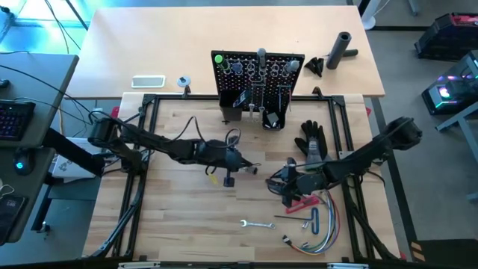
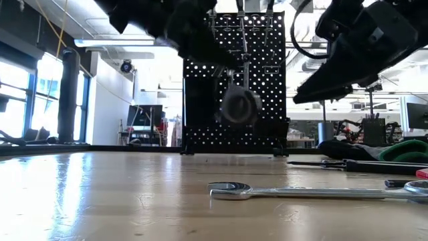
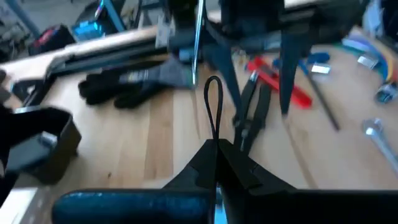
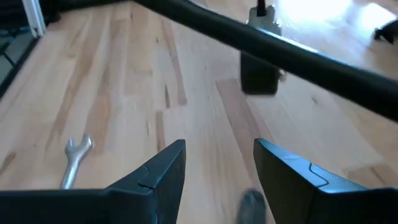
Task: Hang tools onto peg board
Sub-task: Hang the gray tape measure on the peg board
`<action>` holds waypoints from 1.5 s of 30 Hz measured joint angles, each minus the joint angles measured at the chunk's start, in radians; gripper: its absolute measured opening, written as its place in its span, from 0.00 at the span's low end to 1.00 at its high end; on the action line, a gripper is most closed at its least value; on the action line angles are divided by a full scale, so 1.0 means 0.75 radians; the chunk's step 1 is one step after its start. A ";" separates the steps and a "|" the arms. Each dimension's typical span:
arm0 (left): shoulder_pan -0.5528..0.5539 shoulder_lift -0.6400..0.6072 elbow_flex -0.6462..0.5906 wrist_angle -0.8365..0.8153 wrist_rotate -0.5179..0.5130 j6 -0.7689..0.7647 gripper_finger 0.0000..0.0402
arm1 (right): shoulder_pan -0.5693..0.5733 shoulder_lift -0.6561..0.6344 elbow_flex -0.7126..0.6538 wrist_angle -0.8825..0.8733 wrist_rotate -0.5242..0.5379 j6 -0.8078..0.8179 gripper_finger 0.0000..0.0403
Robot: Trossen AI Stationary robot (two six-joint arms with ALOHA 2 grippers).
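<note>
Left gripper (image 1: 237,166) is closed at mid-table, holding something with a wire loop; right gripper (image 1: 287,184) gapes empty above the table (image 1: 179,217).

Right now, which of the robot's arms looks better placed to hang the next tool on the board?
Probably the left. Its hand is shut on a tool with a wire loop and is nearer the peg board. The right hand hovers open and empty over the remaining tools.
</note>
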 joint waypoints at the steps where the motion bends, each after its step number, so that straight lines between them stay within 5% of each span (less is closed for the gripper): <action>1: 0.000 -0.001 0.000 0.023 0.006 0.001 0.00 | -0.006 0.026 0.001 0.043 -0.001 -0.013 0.46; 17: -0.001 0.000 0.001 0.222 0.048 0.008 0.00 | -0.138 0.505 0.000 1.056 -0.009 -0.315 0.46; 33: -0.001 -0.005 0.001 0.260 0.069 -0.005 0.00 | -0.044 0.313 0.000 1.037 0.268 -0.596 0.46; 37: -0.002 -0.005 0.001 0.315 0.134 -0.035 0.00 | -0.038 0.265 0.000 1.039 0.254 -0.631 0.46; 45: 0.008 -0.006 0.001 0.399 0.339 -0.105 0.00 | -0.108 0.255 0.000 1.081 -0.004 -0.619 0.46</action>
